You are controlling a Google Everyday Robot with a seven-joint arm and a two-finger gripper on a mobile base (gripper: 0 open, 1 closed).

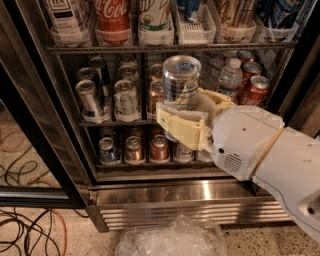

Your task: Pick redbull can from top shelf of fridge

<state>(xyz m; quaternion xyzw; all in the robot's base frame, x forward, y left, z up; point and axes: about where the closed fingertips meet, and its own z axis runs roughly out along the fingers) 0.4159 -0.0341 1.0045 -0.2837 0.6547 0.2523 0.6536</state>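
Note:
My gripper (192, 112) is shut on the redbull can (181, 82), a tall blue-and-silver can with a shiny pull-tab lid. It holds the can upright in front of the open fridge (200, 192), out of the racks, level with the middle rack. The top shelf (165, 48) runs across the top of the view with clear plastic lane bins; the bin (196, 31) above the can holds only the bottom of a blue item. My white arm reaches in from the lower right.
A Coca-Cola can (113, 14) and other drinks stand in the top bins. Cans fill the middle rack (107, 122) and lower rack. The black-framed door (30, 145) stands open at left. Cables (30, 230) lie on the floor. A crumpled clear plastic bag (172, 237) lies below.

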